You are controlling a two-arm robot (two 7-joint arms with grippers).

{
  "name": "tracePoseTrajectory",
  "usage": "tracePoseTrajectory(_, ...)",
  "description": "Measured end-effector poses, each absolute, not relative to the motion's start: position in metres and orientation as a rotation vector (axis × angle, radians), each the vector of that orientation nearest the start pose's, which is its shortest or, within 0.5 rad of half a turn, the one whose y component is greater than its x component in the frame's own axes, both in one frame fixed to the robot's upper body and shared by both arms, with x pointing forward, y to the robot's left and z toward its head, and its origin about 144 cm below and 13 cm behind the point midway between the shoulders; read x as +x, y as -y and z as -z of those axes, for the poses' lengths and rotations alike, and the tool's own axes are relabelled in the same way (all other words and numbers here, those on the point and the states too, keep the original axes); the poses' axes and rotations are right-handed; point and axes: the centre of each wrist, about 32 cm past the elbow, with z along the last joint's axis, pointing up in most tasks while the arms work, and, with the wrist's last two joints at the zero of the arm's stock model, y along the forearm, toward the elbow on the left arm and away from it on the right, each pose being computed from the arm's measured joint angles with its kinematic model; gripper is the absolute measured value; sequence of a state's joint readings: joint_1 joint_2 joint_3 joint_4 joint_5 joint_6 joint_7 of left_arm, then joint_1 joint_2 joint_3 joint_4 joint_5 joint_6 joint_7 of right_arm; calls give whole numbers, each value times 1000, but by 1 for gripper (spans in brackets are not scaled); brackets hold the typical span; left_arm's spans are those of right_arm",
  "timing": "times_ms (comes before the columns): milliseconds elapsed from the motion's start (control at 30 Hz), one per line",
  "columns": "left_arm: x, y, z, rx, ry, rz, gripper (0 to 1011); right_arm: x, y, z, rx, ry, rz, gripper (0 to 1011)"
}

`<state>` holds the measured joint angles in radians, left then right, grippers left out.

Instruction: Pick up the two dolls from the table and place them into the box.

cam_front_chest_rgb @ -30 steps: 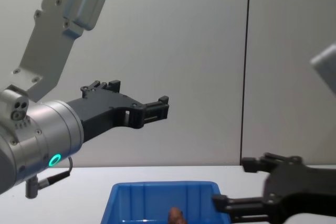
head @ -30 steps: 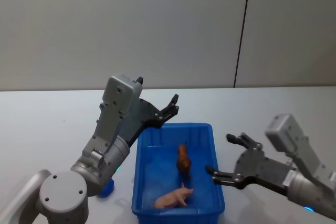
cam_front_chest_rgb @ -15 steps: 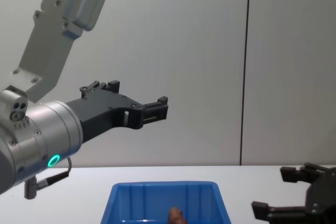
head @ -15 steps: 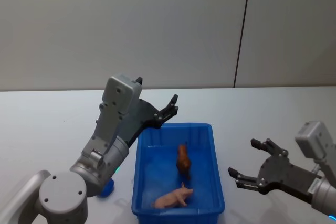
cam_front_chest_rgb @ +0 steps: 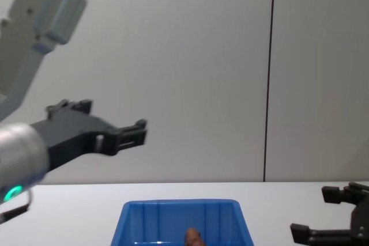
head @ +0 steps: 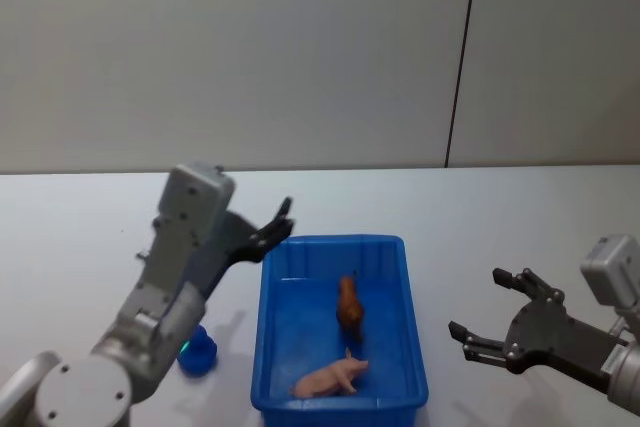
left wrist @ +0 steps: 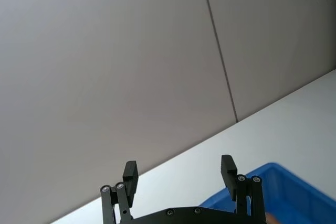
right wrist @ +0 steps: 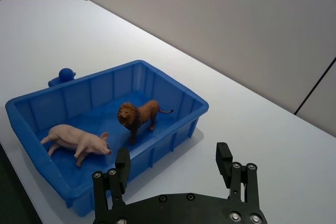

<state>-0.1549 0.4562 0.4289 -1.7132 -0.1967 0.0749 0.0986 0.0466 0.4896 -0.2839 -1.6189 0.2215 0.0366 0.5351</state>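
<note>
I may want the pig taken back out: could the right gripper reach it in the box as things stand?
Probably yes. The right gripper, open, sits beside the open-topped box; only the lion stands near the pig. The left gripper hovers opposite.

A bare robotics lab or test room. A plain white-grey desk [head: 520,217] meets pale grey wall panels [head: 230,47], joined by a dark vertical seam [head: 462,57] at 1 o'clock. The robot's grey left arm [head: 190,217] at 8 o'clock and right arm [head: 610,282] at 4 o'clock reach over the desk.

Two dolls [head: 349,307] [head: 330,377], one box [head: 335,241], two pincers [head: 278,222] [head: 478,304], one small blue object [head: 197,350].
</note>
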Motion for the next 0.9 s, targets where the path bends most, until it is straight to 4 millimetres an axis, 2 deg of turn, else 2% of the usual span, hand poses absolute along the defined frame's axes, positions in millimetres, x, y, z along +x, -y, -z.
tracePoseTrajectory(433, 434, -251, -1183, 207, 204, -1319, 1001, 458, 283, -1161, -263, 94, 763, 1001)
tracePoseTrajectory(900, 425, -279, -1155, 230, 132, -1273, 1001, 458, 284, -1161, -263, 94, 765, 1001)
